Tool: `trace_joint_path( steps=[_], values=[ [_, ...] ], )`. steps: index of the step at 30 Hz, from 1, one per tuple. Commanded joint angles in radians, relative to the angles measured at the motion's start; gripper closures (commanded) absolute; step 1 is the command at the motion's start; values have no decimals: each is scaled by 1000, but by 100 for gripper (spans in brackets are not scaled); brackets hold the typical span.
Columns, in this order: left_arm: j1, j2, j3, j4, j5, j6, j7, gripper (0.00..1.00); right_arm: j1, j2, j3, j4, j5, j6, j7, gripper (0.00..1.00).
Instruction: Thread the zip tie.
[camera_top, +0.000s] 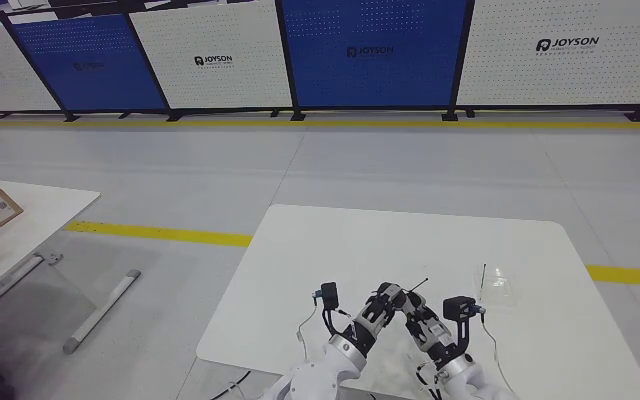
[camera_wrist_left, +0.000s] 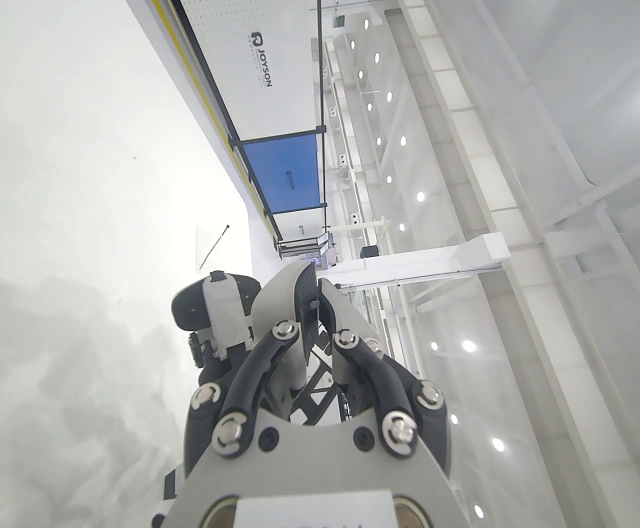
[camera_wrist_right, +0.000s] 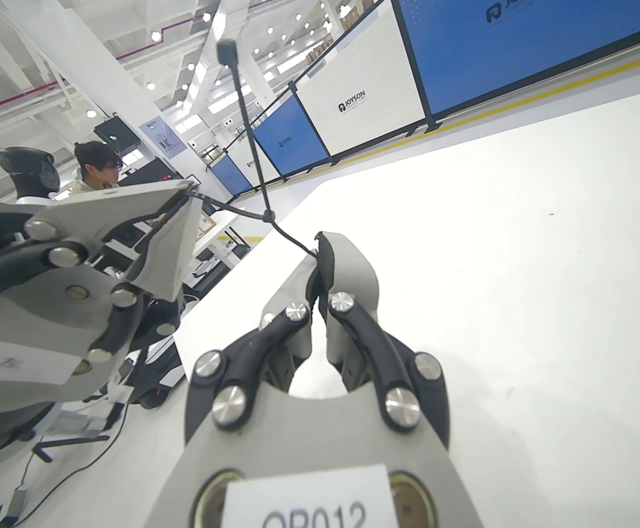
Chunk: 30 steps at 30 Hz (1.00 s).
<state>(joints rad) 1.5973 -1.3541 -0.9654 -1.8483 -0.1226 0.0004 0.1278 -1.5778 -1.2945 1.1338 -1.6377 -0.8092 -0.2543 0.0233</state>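
A black zip tie (camera_wrist_right: 268, 216) stretches between my two grippers above the near edge of the white table (camera_top: 400, 240). My right gripper (camera_wrist_right: 317, 257) is shut on one end. My left gripper (camera_wrist_right: 187, 192) is shut on the other. A small node sits midway along the strap. From it a long piece rises and ends in a thicker tip. From above, the left gripper (camera_top: 388, 296) and right gripper (camera_top: 408, 305) almost meet, and the zip tie (camera_top: 420, 286) pokes up beyond them. My left gripper's (camera_wrist_left: 316, 295) pads pinch a thin black sliver.
A second zip tie (camera_top: 484, 274) lies by a clear plastic bag (camera_top: 498, 290) to the right of the grippers, and the same zip tie (camera_wrist_left: 215, 247) shows in the left wrist view. Another white table (camera_top: 40, 210) stands far left. Blue and white panels line the back.
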Motion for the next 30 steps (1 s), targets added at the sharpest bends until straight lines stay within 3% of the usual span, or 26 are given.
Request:
trace_joint_path(
  steps=[1,30],
  values=[
    [2,0,-2,-4,-4,-6,-3,100,1,0,-1,4,-2,0,1,100],
    [33,7,-2,-57,10,-37,-13,100,18,1,-9,36,-6,-7,5,100]
  ],
)
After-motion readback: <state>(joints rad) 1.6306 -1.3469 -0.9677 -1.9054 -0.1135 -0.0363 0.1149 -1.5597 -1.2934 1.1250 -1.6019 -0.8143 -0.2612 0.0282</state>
